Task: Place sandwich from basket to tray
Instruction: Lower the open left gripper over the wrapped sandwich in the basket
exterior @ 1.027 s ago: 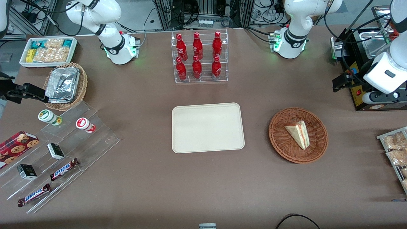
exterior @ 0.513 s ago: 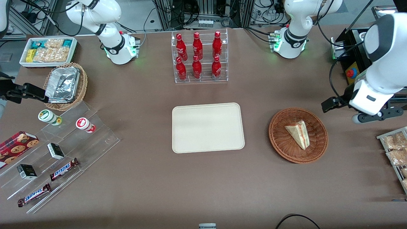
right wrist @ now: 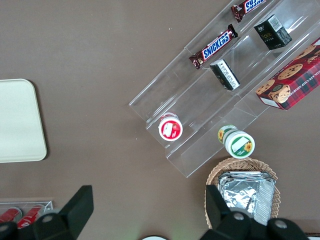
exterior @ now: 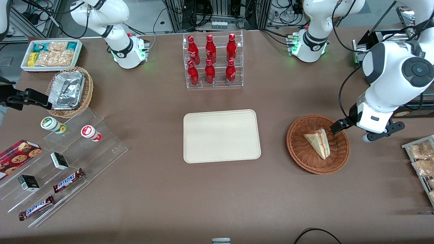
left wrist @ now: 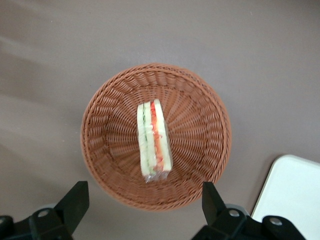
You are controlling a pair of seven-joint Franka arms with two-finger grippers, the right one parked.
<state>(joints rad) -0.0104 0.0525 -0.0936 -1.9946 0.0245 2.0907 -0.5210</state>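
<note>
Here the sandwich [exterior: 317, 144] lies inside the basket [exterior: 300, 152], a pale wedge resting with its red and green filling stripe turned up toward the wrist camera. The basket sits on the brown worktop [exterior: 217, 196] toward the working arm's end, beside the tray [exterior: 222, 135] and apart from it, with a strip of bare worktop between them. The tray is flat and carries nothing. The tool [left wrist: 142, 202] hangs above the basket's edge, not touching the wicker or the sandwich [left wrist: 154, 141]; its two dark fingers [left wrist: 75, 202] are spread wide, one on each side of the basket [left wrist: 200, 130] as the wrist camera sees it, and nothing is held between them. A rounded corner of the tray [left wrist: 295, 195] shows close by the basket
</note>
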